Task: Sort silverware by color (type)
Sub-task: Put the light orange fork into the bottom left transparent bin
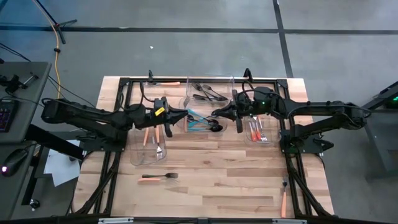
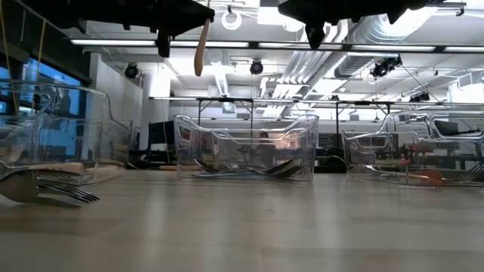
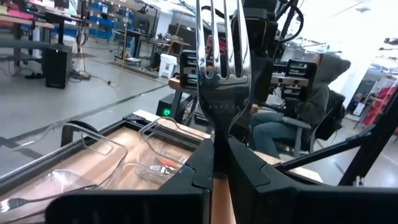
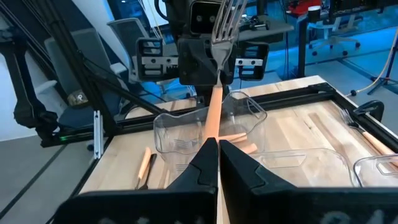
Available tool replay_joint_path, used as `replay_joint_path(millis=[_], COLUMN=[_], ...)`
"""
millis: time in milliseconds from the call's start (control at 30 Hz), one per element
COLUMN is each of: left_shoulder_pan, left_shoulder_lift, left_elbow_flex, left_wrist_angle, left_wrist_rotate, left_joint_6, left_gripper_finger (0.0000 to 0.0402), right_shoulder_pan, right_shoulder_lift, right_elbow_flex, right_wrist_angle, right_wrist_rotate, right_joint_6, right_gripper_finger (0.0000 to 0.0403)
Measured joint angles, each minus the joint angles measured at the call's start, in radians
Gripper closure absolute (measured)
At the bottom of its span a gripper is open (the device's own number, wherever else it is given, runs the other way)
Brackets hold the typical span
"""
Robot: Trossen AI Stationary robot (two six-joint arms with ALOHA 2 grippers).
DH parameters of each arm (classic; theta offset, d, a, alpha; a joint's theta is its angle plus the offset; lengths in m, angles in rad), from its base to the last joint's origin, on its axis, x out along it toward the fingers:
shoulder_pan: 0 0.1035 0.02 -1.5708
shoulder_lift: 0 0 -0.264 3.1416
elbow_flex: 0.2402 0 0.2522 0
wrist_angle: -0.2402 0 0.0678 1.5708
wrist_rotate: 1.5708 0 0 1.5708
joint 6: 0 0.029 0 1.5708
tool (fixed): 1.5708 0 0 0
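From above, the left gripper hangs over the gap between the left bin and the middle bin, its fingers pinched on an orange-handled fork. Only the left wrist view shows how: the dark fingers clamp the neck just under the tines, which stand upright, with a seated person in a grey hood in the room behind. The low view adds that the orange handle dangles well clear of the table.

The left bin holds orange-handled forks. More orange-handled pieces lie loose: one on the wood in front of that bin, and one along the table's far edge.

The middle bin carries black pieces at its far end and teal-handled ones nearer; at table height they are a dark heap.

The right gripper hovers over the middle bin's near end, its fingers pressed together on nothing. Its wrist view faces the left gripper and the fork it carries.

The right bin holds orange-handled pieces. A single orange-handled fork lies at the near right corner.
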Motion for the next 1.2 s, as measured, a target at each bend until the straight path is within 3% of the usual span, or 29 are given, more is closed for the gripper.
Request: replay_joint_path(millis=[533, 667, 833, 967, 1200], left_shoulder_pan=[0.000, 0.000, -0.005, -0.033, -0.121], left_shoulder_lift=[-0.023, -0.107, -0.170, -0.155, -0.107], left_elbow_flex=[0.008, 0.112, 0.333, 0.511, 0.581], left_wrist_angle=[-0.037, -0.325, -0.923, -1.372, -1.743], left_wrist_rotate=[0.035, 0.101, 0.177, 0.180, 0.181], left_joint_6=[0.072, 0.178, 0.307, 0.403, 0.537], left_gripper_finger=[0.0391, 0.0391, 0.0391, 0.0391, 0.0391], right_shoulder_pan=[0.000, 0.000, 0.000, 0.000, 0.000], right_shoulder_lift=[0.000, 0.000, 0.000, 0.000, 0.013], right_elbow_flex=[0.000, 0.000, 0.000, 0.000, 0.000], right_wrist_angle=[-0.003, -0.008, -0.025, -0.029, -0.023], right_wrist_rotate=[-0.001, -0.001, -0.001, -0.001, 0.000], right_joint_6=[0.000, 0.000, 0.000, 0.001, 0.002], right_gripper_finger=[0.0403, 0.0403, 0.0403, 0.0403, 0.0403])
